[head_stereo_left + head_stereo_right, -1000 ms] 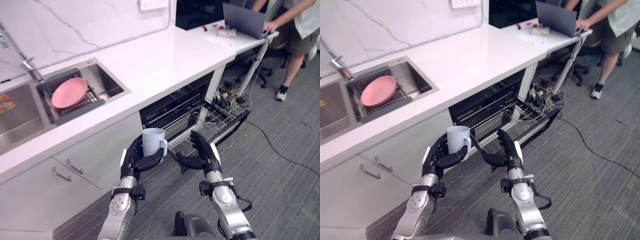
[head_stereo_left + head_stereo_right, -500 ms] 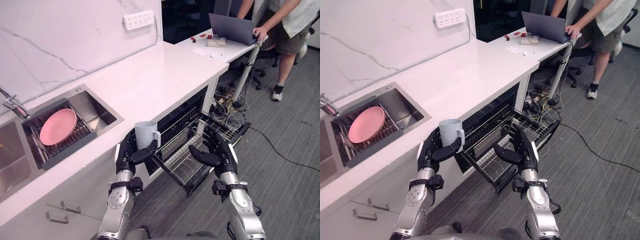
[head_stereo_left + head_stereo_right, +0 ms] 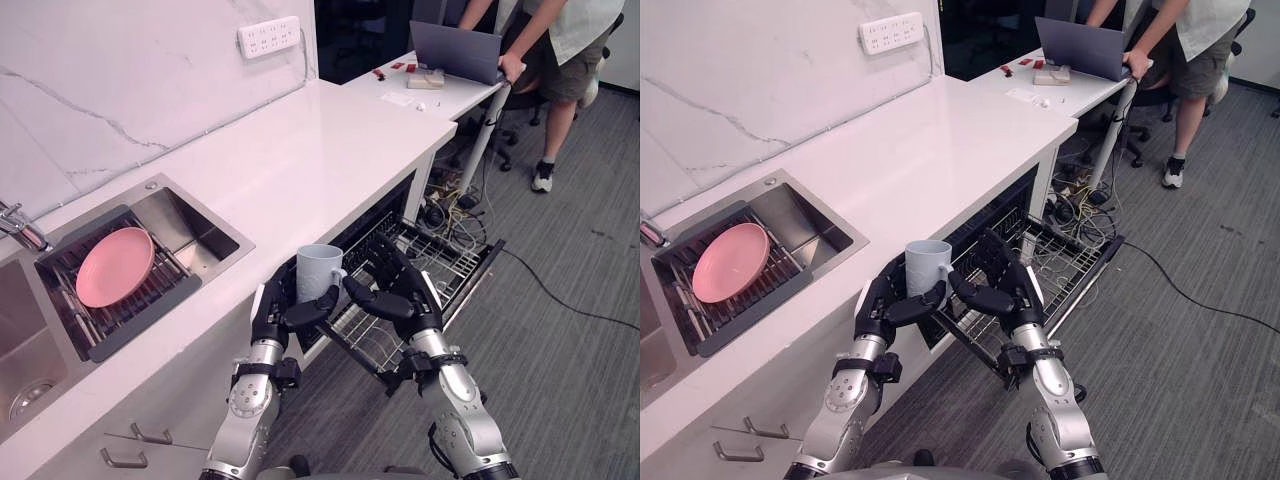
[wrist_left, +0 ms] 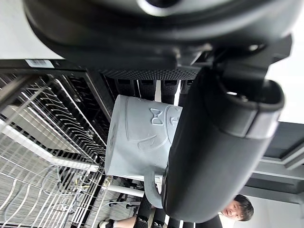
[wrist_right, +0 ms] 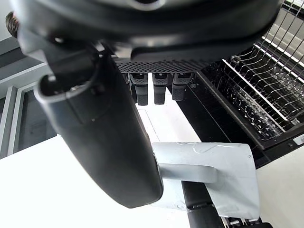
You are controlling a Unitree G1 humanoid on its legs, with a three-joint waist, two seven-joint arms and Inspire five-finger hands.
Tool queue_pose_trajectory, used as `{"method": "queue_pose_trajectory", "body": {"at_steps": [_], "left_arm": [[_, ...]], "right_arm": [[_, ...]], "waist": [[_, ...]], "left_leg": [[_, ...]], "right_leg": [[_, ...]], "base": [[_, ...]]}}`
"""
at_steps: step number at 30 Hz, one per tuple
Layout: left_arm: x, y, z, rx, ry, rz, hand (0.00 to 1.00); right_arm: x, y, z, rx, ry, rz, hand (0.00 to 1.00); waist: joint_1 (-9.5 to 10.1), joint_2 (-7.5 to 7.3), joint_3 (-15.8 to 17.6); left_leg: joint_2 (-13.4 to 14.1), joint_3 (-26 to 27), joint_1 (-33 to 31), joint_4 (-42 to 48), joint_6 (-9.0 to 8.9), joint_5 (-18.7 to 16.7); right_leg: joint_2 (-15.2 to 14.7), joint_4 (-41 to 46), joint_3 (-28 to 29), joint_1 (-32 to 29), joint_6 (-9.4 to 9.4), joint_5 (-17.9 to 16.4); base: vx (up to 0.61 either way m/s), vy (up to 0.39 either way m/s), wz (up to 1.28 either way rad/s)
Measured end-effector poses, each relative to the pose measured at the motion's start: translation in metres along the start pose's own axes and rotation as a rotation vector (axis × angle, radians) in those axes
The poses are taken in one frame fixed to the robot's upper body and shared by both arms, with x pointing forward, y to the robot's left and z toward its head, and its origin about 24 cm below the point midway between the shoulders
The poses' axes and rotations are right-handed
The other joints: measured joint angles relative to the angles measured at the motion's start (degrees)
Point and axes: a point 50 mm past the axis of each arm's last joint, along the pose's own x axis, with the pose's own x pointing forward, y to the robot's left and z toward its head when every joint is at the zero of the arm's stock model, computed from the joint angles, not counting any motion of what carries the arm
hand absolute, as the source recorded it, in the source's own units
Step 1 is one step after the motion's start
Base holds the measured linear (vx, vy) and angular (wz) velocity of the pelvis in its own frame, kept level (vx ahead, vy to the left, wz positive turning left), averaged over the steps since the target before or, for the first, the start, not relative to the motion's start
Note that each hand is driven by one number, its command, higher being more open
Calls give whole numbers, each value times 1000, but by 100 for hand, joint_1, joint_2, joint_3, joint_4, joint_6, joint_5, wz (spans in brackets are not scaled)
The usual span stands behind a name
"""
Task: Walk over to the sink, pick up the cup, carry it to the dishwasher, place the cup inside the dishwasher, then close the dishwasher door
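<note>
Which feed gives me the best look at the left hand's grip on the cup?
Left wrist view: the cup is close up and the left hand wraps it, thumb in front, fingers behind. The eye views show it small and upright near the dishwasher rack. The right wrist view shows its handle side beside the right hand.

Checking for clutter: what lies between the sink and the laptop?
Past the sink, bare white countertop, then a few small items beside the laptop; the left eye view shows it.
</note>
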Motion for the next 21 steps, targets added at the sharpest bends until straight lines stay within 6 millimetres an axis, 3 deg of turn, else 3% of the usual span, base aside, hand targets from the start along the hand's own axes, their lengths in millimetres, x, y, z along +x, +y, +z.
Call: {"method": "queue_pose_trajectory", "body": {"at_steps": [14,21], "left_arm": [[11,7,12,86,-39,-47,30],[13,15,4,44,12,-37,30]], "right_arm": [[13,-6,-1,19,20,9,90],[22,-2,3,-60,21,47,90]], "waist": [[67,-33,-163],[188,-89,-205]], "left_leg": [[-14,-177,48,-544,17,466],[65,-209,88,-807,-4,711]], "right_leg": [[38,-238,-155,9,-50,241],[125,-336,-198,-10,-111,376]], "base": [[-37,-2,6],[-51,-5,2]]}}
